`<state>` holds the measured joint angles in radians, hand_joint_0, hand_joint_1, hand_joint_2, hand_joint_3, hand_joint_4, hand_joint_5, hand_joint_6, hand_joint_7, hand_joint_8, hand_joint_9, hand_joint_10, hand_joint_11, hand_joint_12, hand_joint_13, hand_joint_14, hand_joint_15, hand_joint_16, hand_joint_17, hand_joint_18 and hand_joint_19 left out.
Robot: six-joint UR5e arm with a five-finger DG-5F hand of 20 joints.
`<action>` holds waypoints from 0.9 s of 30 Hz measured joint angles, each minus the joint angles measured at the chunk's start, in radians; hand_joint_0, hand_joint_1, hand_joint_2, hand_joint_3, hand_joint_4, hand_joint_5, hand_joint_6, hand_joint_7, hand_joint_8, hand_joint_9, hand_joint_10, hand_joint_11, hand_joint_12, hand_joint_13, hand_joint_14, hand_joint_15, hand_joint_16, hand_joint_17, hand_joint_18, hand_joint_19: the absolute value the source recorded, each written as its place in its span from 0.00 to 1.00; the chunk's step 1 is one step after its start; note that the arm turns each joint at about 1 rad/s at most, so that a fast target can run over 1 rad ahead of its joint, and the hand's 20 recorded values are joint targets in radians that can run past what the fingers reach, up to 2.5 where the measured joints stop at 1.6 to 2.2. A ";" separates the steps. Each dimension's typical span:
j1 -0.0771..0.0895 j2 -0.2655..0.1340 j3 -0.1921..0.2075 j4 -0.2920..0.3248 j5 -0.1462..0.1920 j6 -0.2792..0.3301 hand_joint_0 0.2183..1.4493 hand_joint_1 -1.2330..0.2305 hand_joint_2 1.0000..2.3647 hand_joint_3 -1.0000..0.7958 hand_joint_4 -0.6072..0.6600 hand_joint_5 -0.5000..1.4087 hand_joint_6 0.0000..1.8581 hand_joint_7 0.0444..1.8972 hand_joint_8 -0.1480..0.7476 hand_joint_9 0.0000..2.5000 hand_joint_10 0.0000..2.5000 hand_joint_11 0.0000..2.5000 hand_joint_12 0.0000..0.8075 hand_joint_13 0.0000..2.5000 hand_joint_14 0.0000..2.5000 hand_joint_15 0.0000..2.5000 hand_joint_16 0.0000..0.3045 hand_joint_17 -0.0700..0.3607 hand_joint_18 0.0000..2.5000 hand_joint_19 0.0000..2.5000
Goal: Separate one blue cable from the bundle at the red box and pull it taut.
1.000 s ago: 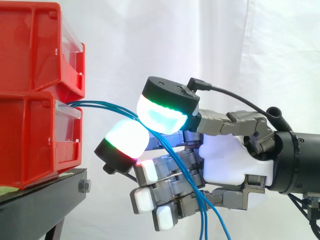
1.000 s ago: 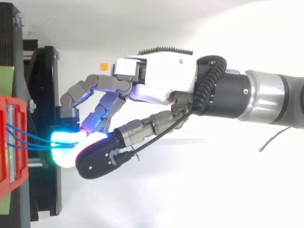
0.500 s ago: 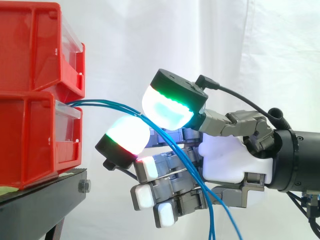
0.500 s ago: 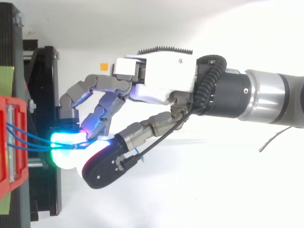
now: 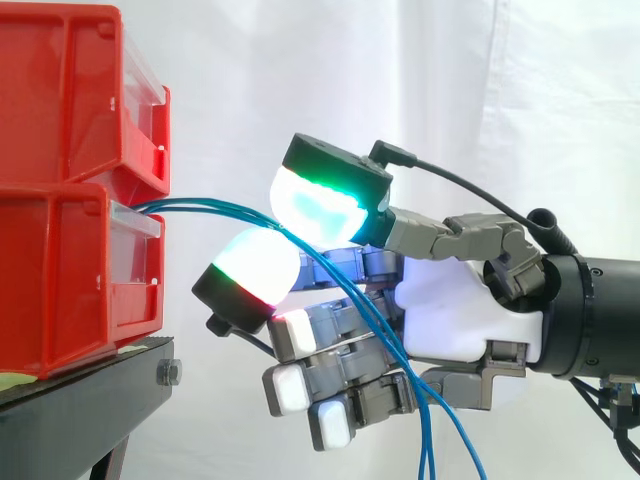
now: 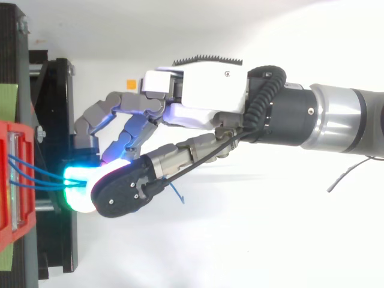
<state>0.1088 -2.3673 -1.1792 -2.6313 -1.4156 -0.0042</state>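
Observation:
A bundle of thin blue cables [image 5: 210, 208] comes out of the lower red bin [image 5: 70, 280] and runs right, then droops down across the hand [image 5: 460, 310]. The cables pass between the thumb's green-glowing pad [image 5: 320, 205] above and a curled finger's white-and-red pad [image 5: 255, 270] below, and the two pads close on them. The other fingers are curled beneath, with the cables hanging in front of them. In the top view the hand [image 6: 210, 90] reaches left to the bin, and the cables [image 6: 36, 174] span the short gap to the glowing pads.
A second red bin [image 5: 70, 90] sits stacked on the lower one. Both rest on a black stand [image 5: 80, 400] at the left, also seen from above [image 6: 57, 120]. A white curtain hangs behind. The arm enters from the right.
Half a second ago the thumb had lifted and swung away from the finger pad. It has now come back toward the bin, closing over the cables again.

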 measured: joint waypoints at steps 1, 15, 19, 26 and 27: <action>0.000 0.000 0.001 0.000 0.000 0.000 0.34 0.35 0.01 0.42 0.55 0.18 0.49 0.51 0.55 0.39 0.00 0.34 0.46 0.38 0.01 0.25 0.15 0.39 0.37 0.28; -0.001 -0.001 0.008 -0.010 -0.002 -0.002 0.42 0.27 0.00 0.28 0.49 0.18 0.50 0.50 0.53 0.39 0.00 0.35 0.45 0.39 0.01 0.27 0.14 0.39 0.39 0.29; -0.001 0.000 0.008 -0.010 -0.002 -0.002 0.35 0.27 0.00 0.28 0.56 0.18 0.50 0.51 0.53 0.40 0.01 0.35 0.45 0.40 0.01 0.28 0.14 0.39 0.39 0.30; -0.001 -0.001 0.008 -0.010 -0.003 -0.002 0.25 0.32 0.00 0.28 0.58 0.19 0.49 0.51 0.55 0.41 0.00 0.35 0.47 0.40 0.01 0.28 0.15 0.41 0.39 0.30; -0.001 -0.001 0.008 -0.010 -0.002 -0.002 0.24 0.34 0.00 0.28 0.58 0.19 0.49 0.50 0.55 0.42 0.00 0.35 0.47 0.40 0.01 0.27 0.16 0.41 0.40 0.30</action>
<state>0.1075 -2.3679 -1.1712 -2.6415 -1.4181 -0.0061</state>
